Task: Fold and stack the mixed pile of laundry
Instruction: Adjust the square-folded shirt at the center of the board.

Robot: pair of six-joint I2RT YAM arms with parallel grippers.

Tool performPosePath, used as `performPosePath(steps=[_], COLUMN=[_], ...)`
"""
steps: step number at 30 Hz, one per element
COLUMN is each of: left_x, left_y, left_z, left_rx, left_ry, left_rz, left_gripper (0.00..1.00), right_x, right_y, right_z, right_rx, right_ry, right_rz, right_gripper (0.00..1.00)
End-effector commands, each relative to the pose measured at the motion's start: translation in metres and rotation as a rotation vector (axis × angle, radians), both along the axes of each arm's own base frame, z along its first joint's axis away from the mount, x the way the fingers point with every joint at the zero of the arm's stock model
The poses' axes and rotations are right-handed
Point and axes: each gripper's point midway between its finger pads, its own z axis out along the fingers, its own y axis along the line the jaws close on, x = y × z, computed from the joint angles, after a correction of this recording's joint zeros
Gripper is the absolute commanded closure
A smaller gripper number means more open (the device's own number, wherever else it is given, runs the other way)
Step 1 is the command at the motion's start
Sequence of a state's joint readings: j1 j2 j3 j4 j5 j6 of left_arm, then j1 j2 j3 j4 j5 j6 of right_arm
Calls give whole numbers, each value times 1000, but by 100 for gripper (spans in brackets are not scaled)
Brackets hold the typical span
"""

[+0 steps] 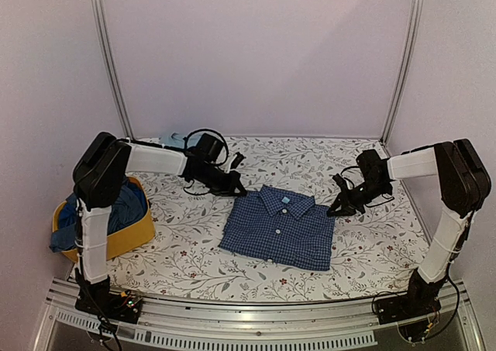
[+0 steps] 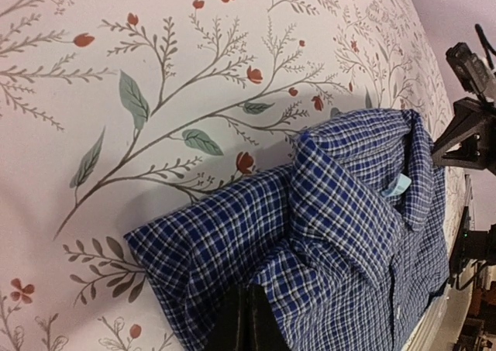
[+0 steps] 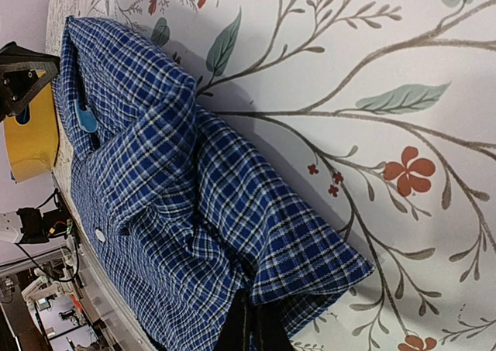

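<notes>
A navy-and-white checked collared shirt (image 1: 279,227) lies folded, collar toward the back, in the middle of the floral table cover. My left gripper (image 1: 239,190) is at its back left shoulder, and my right gripper (image 1: 335,209) is at its back right shoulder. In the left wrist view the gripper (image 2: 249,324) is shut, with the shirt (image 2: 349,211) bunched and raised around its tips. The right wrist view shows the same: the gripper (image 3: 252,328) is pinched shut on a lifted fold of the shirt (image 3: 170,196). Darker blue clothes (image 1: 124,204) fill the basket.
A yellow fabric basket (image 1: 128,239) stands at the front left beside the left arm. A pale blue item (image 1: 172,140) lies at the back left edge, by a loop of cable. White walls close in the table on three sides.
</notes>
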State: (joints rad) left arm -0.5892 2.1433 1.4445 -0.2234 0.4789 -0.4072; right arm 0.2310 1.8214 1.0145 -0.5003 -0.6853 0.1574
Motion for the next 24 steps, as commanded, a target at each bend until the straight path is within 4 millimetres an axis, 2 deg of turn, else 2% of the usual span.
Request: performPosePath(steps=[1,6,10,14,20,21,24], left_x=[3,11,22,32,52,54,60], left_y=[-4,6,11,10,6,6,2], left_z=[42,76,81,55,8,-5,-21], left_rx=[-37,-75,-75,-43,-4,12,36], left_ry=[-111,-220,-268,-237,-181,-163,-147], left_rz=[-12,19,54,74,114,117,117], left_gripper=[100,100,100,100,100,100,100], right_x=[7,12,26,39,51,51,60], right_y=[4,3,-3,-9,-28,-32,-33], right_z=[15,37,44,34,-21,-34,-45], right_rx=[16,20,13,-14,-162,-190,-211], right_ry=[-43,-119,-169,-188,-122,-101,-94], right_rz=[11,17,-7,-37,-94,-101,-112], right_gripper=[100,100,100,100,100,100,100])
